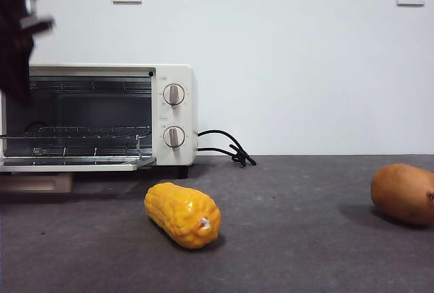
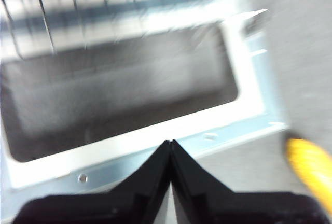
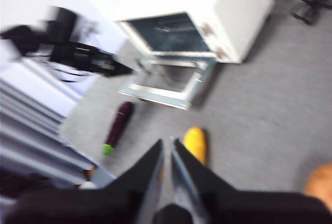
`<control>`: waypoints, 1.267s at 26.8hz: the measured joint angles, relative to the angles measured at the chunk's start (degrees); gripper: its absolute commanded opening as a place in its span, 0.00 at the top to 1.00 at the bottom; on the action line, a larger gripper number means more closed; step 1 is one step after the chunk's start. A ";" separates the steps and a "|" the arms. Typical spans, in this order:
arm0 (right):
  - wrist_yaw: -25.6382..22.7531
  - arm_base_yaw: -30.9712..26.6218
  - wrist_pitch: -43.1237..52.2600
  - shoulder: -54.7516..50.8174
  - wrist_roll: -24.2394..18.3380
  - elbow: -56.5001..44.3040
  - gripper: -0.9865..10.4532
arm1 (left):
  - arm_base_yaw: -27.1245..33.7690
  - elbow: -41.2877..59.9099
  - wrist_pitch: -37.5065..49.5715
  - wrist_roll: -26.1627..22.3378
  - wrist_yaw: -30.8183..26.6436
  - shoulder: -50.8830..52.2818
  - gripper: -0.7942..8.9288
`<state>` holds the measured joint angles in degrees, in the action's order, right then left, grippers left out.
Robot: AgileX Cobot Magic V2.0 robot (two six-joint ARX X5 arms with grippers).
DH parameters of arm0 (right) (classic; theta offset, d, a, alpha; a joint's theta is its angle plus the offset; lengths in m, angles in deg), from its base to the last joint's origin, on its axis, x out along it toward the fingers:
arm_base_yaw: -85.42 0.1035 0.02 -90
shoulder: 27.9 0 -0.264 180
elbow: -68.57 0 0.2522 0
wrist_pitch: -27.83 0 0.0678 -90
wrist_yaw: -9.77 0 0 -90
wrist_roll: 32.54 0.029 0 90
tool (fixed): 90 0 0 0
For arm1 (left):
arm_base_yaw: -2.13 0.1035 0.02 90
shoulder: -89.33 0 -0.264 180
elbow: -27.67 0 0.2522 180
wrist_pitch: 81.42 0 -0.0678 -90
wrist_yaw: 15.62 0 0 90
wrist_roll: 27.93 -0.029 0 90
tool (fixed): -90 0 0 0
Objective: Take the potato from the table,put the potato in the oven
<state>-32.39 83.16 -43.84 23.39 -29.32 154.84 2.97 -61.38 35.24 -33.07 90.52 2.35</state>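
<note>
Looking across the tabletop (image 1: 305,239) in the front view, you see the dark grey surface fill the lower half of the frame. On its left stands the oven (image 1: 173,76), cream-white, its door (image 1: 74,165) folded down flat and the wire rack inside exposed; two round knobs sit on its right panel and a black cord (image 1: 227,147) trails off toward the centre. At the far right edge of the frame lies the potato (image 1: 403,193), orange-brown, resting on the tabletop well apart from the oven and cut by the frame edge. The corn cob (image 1: 183,215) lies in the lower centre, between oven and potato.

Your left end effector (image 2: 171,143) hangs above the open oven door, its two black jaws pressed together and empty; in the front view it shows as a dark blurred mass at the upper left. Your right end effector (image 3: 167,143) is high over the tabletop, jaws nearly together with only a thin slit between them, holding nothing. In that blurred view a purple eggplant (image 3: 118,125) lies left of the corn.
</note>
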 measured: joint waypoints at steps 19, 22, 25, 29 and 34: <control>-16.52 3.72 -9.66 5.68 0.85 0.02 0.33 | -0.02 0.00 -8.35 -0.20 0.59 39.23 0.92; -20.57 5.62 -11.76 6.84 1.01 0.02 0.33 | -0.02 0.00 -11.72 0.09 1.75 43.45 0.92; -24.65 8.24 -13.35 8.41 1.09 0.02 0.33 | -0.04 0.00 -13.84 0.28 5.07 47.47 0.92; -34.93 14.01 -14.56 13.40 1.53 0.02 0.33 | -0.07 0.00 -14.49 1.42 6.78 51.30 0.92; -44.06 18.53 -12.72 22.69 2.32 0.02 0.33 | -0.07 0.00 -17.73 1.75 6.75 51.58 0.92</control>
<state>-76.46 101.70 -56.56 46.07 -27.00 154.87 2.90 -61.38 17.51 -31.32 97.28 53.93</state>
